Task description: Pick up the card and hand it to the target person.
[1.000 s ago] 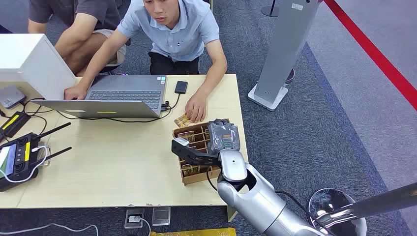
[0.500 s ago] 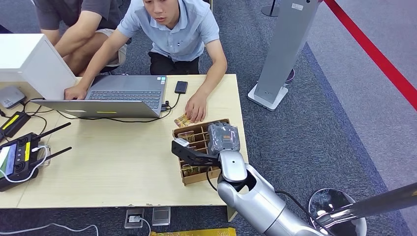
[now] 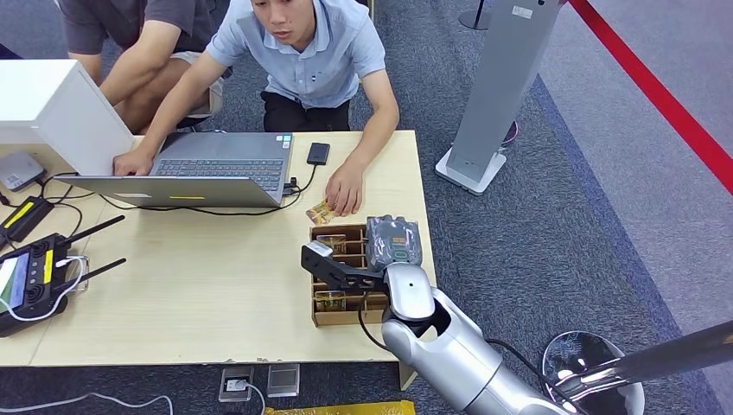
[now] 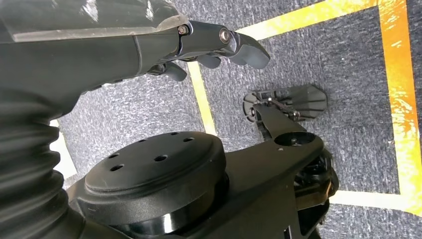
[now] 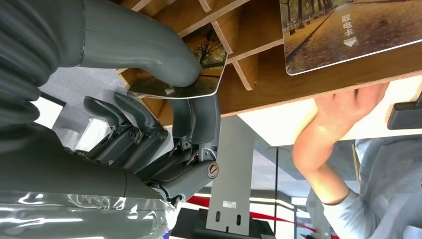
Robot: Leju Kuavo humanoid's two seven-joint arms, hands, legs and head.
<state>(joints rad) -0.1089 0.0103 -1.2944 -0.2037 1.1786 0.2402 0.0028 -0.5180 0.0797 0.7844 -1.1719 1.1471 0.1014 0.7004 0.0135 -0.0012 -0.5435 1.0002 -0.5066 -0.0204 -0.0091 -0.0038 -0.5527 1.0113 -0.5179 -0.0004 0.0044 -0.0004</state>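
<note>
A wooden divided box (image 3: 326, 318) stands at the table's right front and holds several cards with an autumn tree picture (image 3: 330, 300). My right hand (image 3: 393, 241) reaches down into its far right part. In the right wrist view the thumb and a finger pinch one such card (image 5: 199, 59) that stands in a compartment, while the other fingers (image 5: 129, 129) curl below. A second card (image 5: 348, 35) lies deeper in the box (image 5: 259, 84). My left hand (image 4: 214, 47) hangs over the floor, fingers loosely apart, holding nothing. The person in the light blue shirt (image 3: 302, 52) rests a hand (image 3: 346, 188) just behind the box.
A loose card (image 3: 320, 210) lies by the person's hand. A laptop (image 3: 216, 164), a phone (image 3: 318, 153) and cables fill the table's back. A black remote controller (image 3: 30, 281) sits front left. A grey stand (image 3: 497, 86) rises right of the table, and a second person (image 3: 138, 52) sits behind.
The wooden box has turned from a slant to square with the table edge, under my right hand. The second person's arm has hardly moved.
</note>
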